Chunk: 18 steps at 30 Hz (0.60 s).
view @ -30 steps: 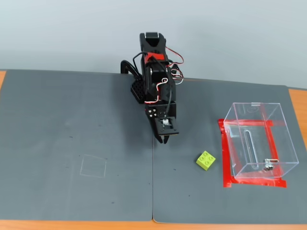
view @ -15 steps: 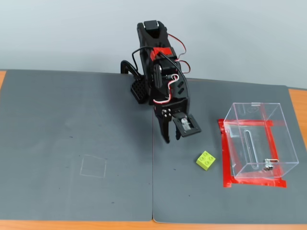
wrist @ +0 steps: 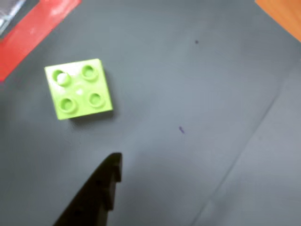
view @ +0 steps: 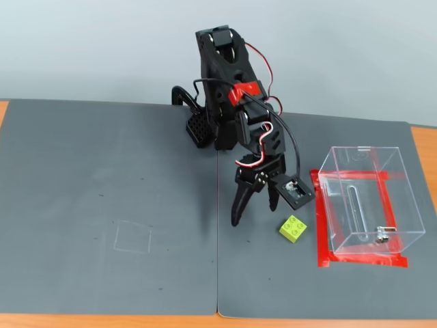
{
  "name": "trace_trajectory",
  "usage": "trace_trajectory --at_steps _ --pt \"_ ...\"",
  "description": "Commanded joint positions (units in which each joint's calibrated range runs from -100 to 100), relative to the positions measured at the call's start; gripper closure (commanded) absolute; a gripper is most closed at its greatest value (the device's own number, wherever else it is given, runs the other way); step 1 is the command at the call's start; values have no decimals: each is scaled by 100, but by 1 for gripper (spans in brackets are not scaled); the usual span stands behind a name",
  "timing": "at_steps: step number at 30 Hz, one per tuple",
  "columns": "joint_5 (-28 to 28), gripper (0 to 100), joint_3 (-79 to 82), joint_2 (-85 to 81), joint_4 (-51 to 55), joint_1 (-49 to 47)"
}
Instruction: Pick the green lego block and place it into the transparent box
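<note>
The green lego block [view: 292,228] lies studs up on the grey mat, just left of the transparent box [view: 382,205]. In the wrist view the block [wrist: 79,88] sits at the upper left. My gripper [view: 254,213] hangs open and empty just above the mat, a little left of the block and not touching it. Only one black finger [wrist: 104,186] shows in the wrist view, at the bottom edge, below and right of the block. The box stands upright with nothing in it, and its metal latch [view: 382,236] is at its front.
Red tape [view: 362,260] frames the box's footprint and also shows in the wrist view [wrist: 33,33]. The arm's base [view: 212,123] stands at the back middle. A faint square outline [view: 133,237] marks the left mat. The wooden table edge [view: 425,157] borders the mats.
</note>
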Motion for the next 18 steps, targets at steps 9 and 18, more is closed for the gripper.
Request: trace_trajectory --at_steps 9,18 --pt "-178 54 -288 479 -769 -767" --pt "-355 54 -559 988 -804 -976"
